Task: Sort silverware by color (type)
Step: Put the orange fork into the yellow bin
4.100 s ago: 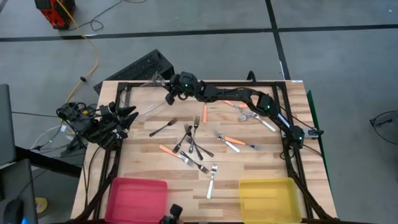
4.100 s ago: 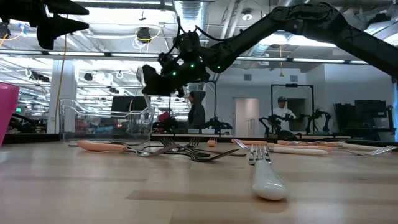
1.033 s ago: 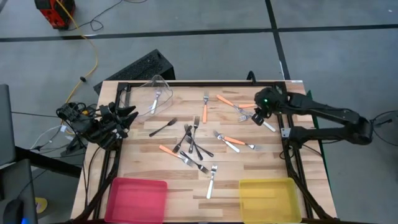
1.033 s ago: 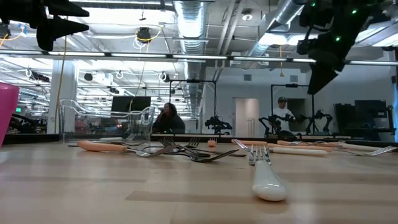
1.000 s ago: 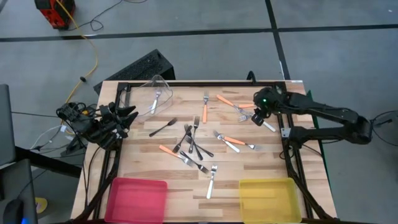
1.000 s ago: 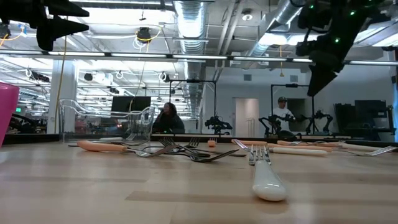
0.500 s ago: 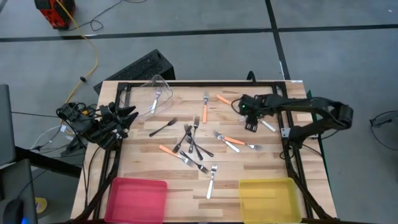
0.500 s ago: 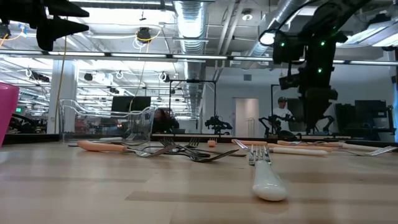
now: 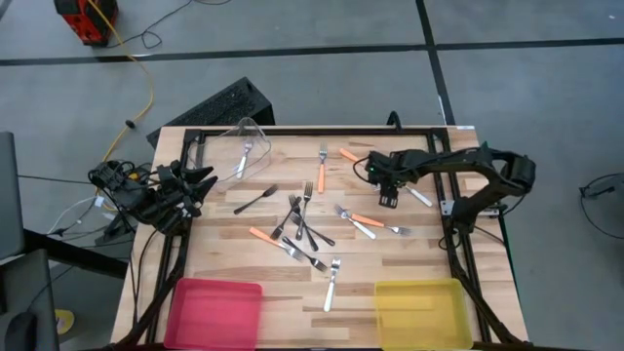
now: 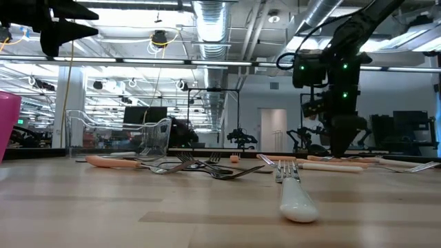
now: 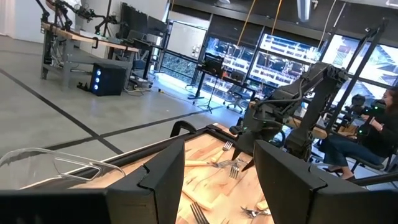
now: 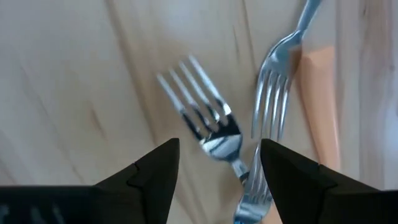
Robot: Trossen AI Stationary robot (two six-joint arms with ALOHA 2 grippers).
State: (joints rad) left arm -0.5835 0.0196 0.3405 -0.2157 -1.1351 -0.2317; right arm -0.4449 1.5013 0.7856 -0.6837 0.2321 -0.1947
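Silverware (image 9: 304, 222) scattered across the middle and far right of the wooden table (image 9: 224, 258) — orange-handled, dark and plain silver forks lying flat at mixed angles. One silver fork (image 9: 245, 156) inside the clear bin (image 9: 237, 141) at the far left corner; pink bin (image 9: 214, 312) and yellow bin (image 9: 419, 310) at the near edge holding nothing. Right gripper (image 9: 386, 200) hanging low with fingers spread wide, straddling two silver fork heads (image 12: 208, 127) beside an orange handle (image 12: 320, 93) — tines pointing opposite ways. Left gripper (image 9: 200, 183) parked at the table's left edge, fingers apart.

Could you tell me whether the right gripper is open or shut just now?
Open: the right gripper shows a gap between its fingers, with a silver fork head on the table between them.
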